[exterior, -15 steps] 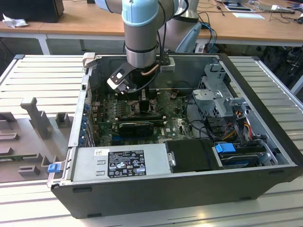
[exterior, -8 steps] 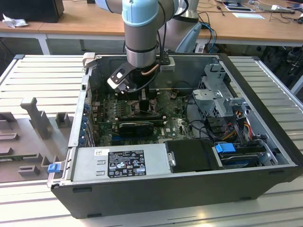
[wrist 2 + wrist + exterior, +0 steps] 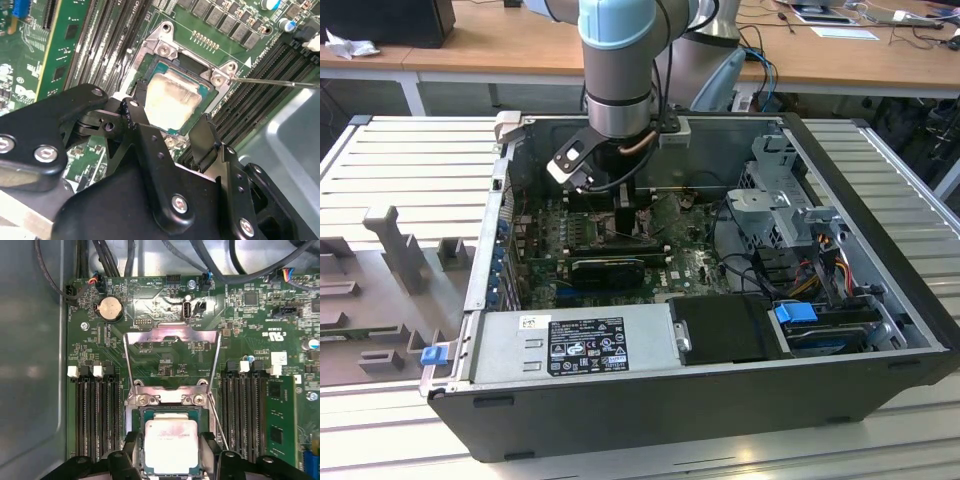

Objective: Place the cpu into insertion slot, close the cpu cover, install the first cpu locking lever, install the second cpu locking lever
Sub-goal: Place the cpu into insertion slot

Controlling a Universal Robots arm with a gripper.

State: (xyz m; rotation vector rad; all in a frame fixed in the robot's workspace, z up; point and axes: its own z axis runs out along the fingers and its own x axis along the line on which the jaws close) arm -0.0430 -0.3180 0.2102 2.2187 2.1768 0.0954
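Cpu point(image 3: 171, 446): flat square with a pale silver-beige metal lid, matte and faintly smudged, on a thin green edge. It lies level inside the slot point(image 3: 170, 411), a square socket with a dark rim set in the green board point(image 3: 240, 340).

Cover point(image 3: 170, 336): thin silver-grey sheet-metal frame with a large square window. It is swung up off the socket and hinged at two screwed silver brackets on one socket edge. A thin bare wire lever point(image 3: 272, 83) runs out past one bracket, free of the cover.

Long black ribbed memory slots point(image 3: 97, 415) flank the socket on both sides. A round shiny coin cell point(image 3: 111, 308) sits on the board past the cover's free end.

Arm point(image 3: 618, 60): pale blue and grey with round joints. It reaches straight down into the open black case point(image 3: 720, 410), wrist vertical over the board.

Gripper point(image 3: 170, 117): matte black with bolted links. Its two narrow fingers point(image 3: 136, 105) are open on either side of the cpu, tips down at the socket rim.
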